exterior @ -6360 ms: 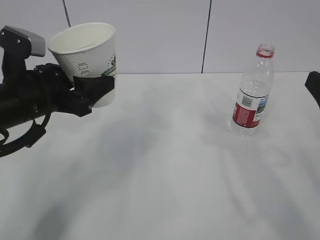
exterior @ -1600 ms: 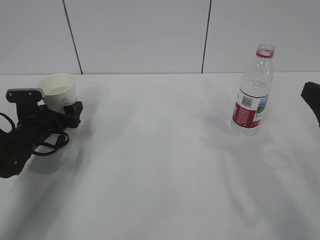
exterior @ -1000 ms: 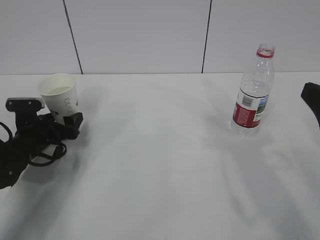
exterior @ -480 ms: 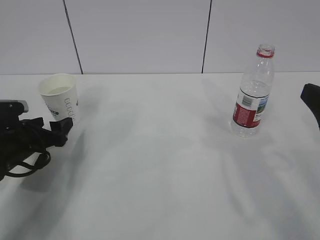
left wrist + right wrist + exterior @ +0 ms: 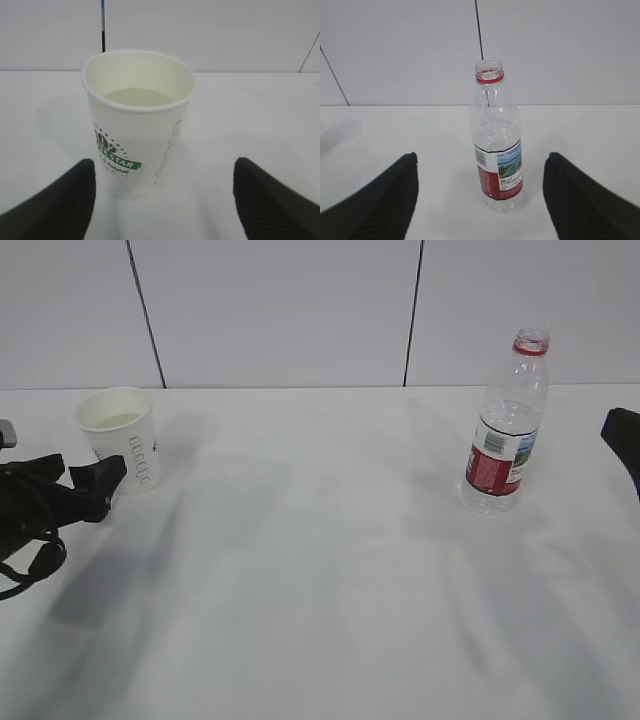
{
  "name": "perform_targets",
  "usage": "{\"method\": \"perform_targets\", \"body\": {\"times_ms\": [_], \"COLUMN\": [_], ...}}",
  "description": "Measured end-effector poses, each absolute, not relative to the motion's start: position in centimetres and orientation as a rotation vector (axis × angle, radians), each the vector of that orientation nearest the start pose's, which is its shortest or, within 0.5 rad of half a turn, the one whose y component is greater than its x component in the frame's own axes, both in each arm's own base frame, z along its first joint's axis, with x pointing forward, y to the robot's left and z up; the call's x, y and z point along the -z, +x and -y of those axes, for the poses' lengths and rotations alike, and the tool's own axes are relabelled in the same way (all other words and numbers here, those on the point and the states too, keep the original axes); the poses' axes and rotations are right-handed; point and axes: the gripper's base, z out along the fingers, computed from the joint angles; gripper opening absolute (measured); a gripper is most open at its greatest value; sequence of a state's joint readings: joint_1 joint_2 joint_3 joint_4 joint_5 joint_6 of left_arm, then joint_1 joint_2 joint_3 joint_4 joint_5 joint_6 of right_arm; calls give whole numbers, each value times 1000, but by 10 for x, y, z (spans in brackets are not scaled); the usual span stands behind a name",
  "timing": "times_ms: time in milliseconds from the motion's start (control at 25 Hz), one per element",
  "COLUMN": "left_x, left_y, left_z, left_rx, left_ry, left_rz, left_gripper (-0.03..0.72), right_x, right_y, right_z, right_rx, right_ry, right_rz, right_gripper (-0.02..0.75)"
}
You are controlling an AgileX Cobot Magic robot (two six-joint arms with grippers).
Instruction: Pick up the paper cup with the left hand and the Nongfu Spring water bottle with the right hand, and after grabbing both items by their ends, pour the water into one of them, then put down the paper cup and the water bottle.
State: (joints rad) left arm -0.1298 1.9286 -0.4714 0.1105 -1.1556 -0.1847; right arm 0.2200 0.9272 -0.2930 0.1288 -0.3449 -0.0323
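The white bench point(image 5: 330, 570) fills most of the exterior view, backed by a pale panelled wall point(image 5: 280, 310) with dark seams. The left hand point(image 5: 45, 505) lies low at the left edge of the bench, a black arm with looped cables. Its end effector point(image 5: 165, 200) stands wide open, both fingers point(image 5: 55, 200) apart from the cup and gripping nothing. The right hand point(image 5: 625, 435) shows only as a dark sliver at the right edge in the exterior view. Its end effector point(image 5: 480, 200) is also spread wide and empty, with the bottle well ahead between its fingers point(image 5: 580, 200).

The water bottle point(image 5: 508, 425) stands upright on the right part of the bench, capless, with a red neck ring and a red-and-white label. How much liquid is left in it is hard to judge.

The paper cup point(image 5: 121, 439) stands upright on the left, just beyond the left fingertips and not touching them. In the left wrist view, water point(image 5: 137, 96) fills it part way.
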Motion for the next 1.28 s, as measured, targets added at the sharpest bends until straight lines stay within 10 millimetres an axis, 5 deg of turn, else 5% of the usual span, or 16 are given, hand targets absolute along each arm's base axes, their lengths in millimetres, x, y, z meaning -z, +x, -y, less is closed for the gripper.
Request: {"method": "perform_targets", "body": {"times_ms": [760,1280], "left_x": [-186,-227], "left_y": [240,211], "left_z": [41,35], "left_rx": [287,239], "left_ry": [90,96], "left_rz": [-1618,-1646], "left_gripper": [613,596], "right_x": [-242,-239], "right_y": [172,170], "right_z": [-39,-38], "right_rx": [-121,-118], "right_ry": [-249,-256], "right_rz": [-1758,-1802], "right_gripper": [585,586]}}
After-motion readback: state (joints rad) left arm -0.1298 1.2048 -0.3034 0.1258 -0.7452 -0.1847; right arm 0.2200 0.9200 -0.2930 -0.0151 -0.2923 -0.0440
